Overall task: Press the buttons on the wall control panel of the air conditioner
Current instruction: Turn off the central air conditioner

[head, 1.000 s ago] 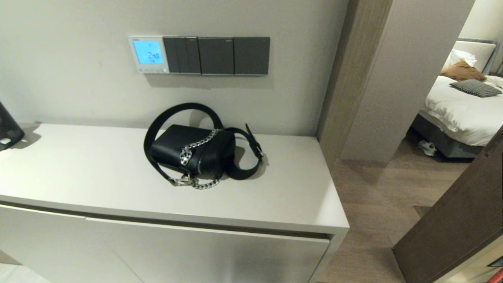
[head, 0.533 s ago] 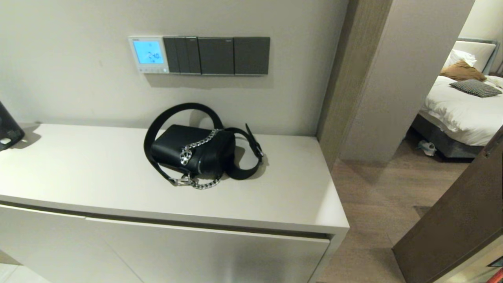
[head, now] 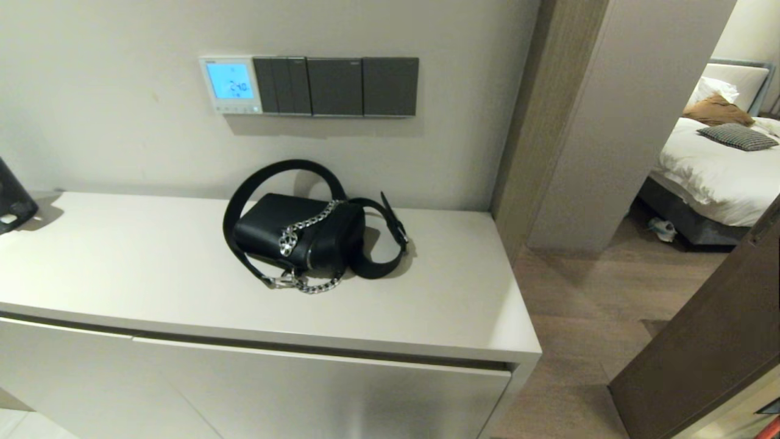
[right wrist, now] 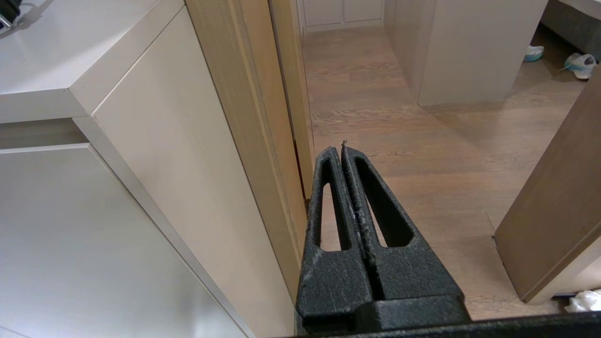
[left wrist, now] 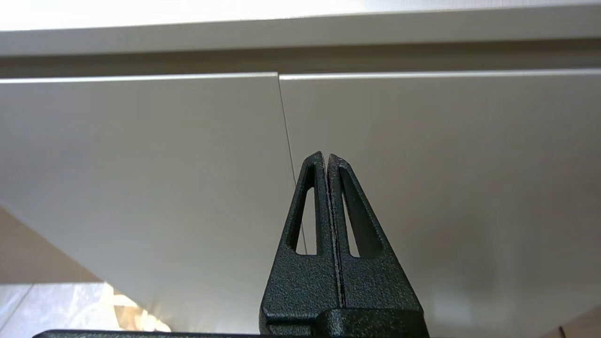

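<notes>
1. Nothing has moved since the earlier frame; the control panel on the wall above my worktop glows blue.
2. Its buttons are too small to tell apart.
3. My left tool and right tool are both closed, empty, parked low, outside the head view.

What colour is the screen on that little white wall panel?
The wall control panel has a screen lit light blue with dark digits; the head view shows it best.

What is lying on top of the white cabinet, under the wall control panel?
A black handbag with a silver chain and a looped strap lies on the cabinet top, below the wall control panel. A dark object sits at the far left edge, mostly cut off.
</notes>
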`<state>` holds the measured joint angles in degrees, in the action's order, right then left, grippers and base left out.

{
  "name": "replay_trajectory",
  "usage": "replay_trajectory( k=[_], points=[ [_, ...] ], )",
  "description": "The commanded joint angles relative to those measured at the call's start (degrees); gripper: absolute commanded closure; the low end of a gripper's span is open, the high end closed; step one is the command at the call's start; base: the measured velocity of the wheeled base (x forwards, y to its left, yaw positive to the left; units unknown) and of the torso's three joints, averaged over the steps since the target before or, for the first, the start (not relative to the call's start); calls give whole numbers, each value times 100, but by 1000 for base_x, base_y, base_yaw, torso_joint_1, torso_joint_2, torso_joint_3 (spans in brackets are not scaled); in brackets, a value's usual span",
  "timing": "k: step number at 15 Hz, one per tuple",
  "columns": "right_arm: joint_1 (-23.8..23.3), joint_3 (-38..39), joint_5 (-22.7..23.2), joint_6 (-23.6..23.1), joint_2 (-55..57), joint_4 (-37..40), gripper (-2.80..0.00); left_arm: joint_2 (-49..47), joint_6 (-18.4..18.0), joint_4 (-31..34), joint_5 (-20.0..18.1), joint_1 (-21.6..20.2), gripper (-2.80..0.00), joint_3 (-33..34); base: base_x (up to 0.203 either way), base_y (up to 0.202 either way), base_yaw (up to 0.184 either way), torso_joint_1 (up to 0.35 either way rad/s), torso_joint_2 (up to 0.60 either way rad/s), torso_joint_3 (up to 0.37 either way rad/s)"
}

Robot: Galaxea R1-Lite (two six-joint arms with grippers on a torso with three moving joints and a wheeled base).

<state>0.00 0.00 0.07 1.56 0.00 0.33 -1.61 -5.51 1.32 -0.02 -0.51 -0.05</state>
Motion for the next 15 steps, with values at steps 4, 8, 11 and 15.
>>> replay_trajectory(
  k=[4, 8, 11, 15],
  points=[
    [0, 9, 1, 2, 9, 2, 0, 161, -99, 35, -13, 1, 0, 5, 0, 0, 0, 0, 0, 0],
    [0, 9, 1, 2, 9, 2, 0, 161, -63, 35, -42, 3, 0, 5, 0, 0, 0, 0, 0, 0],
    [0, 9, 1, 2, 9, 2, 0, 161, -55, 35, -42, 7, 0, 5, 0, 0, 0, 0, 0, 0],
    [0, 9, 1, 2, 9, 2, 0, 161, -73, 35, -42, 7, 0, 5, 0, 0, 0, 0, 0, 0]
  ],
)
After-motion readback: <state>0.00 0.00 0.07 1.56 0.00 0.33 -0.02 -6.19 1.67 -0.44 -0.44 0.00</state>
